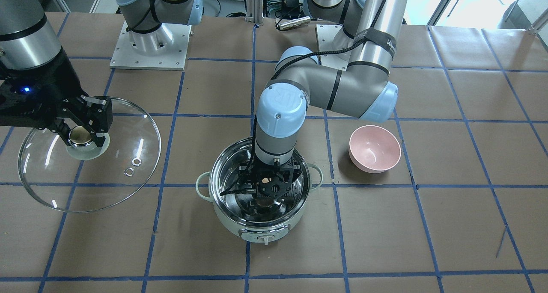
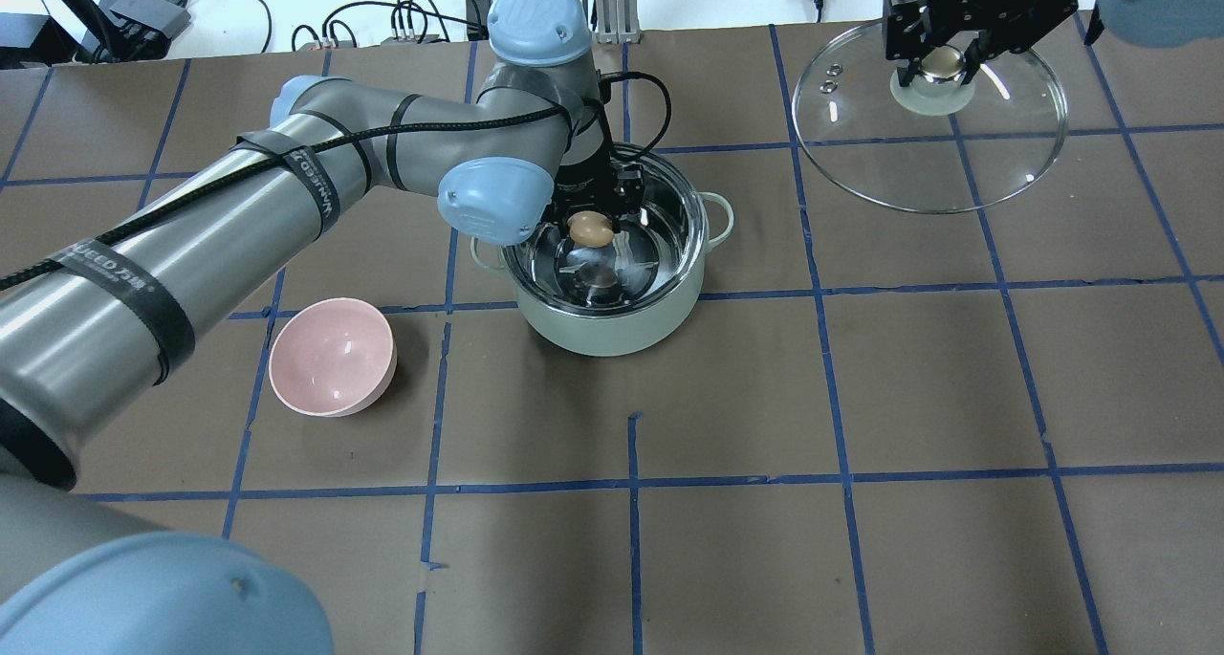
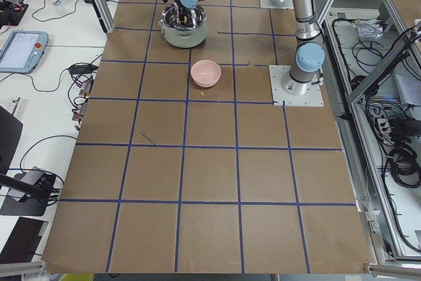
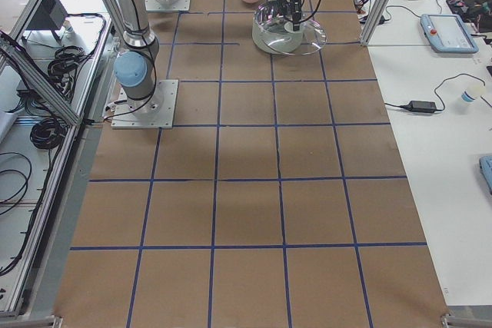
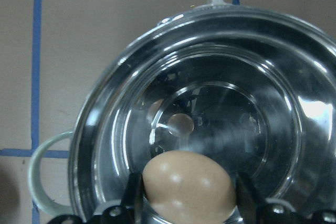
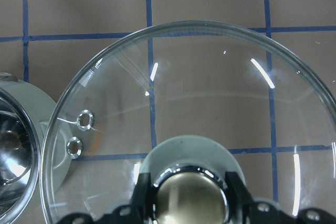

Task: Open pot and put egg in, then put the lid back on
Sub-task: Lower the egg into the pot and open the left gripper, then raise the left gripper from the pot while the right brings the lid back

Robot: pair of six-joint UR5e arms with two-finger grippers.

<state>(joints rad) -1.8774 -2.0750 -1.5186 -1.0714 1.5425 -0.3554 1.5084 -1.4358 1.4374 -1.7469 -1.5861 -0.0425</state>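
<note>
The egg (image 5: pixel 188 184) is pinched between the fingers of my left tool (image 2: pixel 590 227), inside the rim of the pot (image 2: pixel 612 335) and not yet let go; whether it touches the steel bottom I cannot tell. The pot stands near the middle of the surface, well in from every edge. The lid (image 2: pixel 1004 148) is off, its knob clamped in my right tool (image 2: pixel 942 62), out toward the right edge. The pink bowl (image 2: pixel 330 354) sits empty toward the left edge. I judge the opening done; releasing the egg, clearing my arm and relidding remain.
</note>
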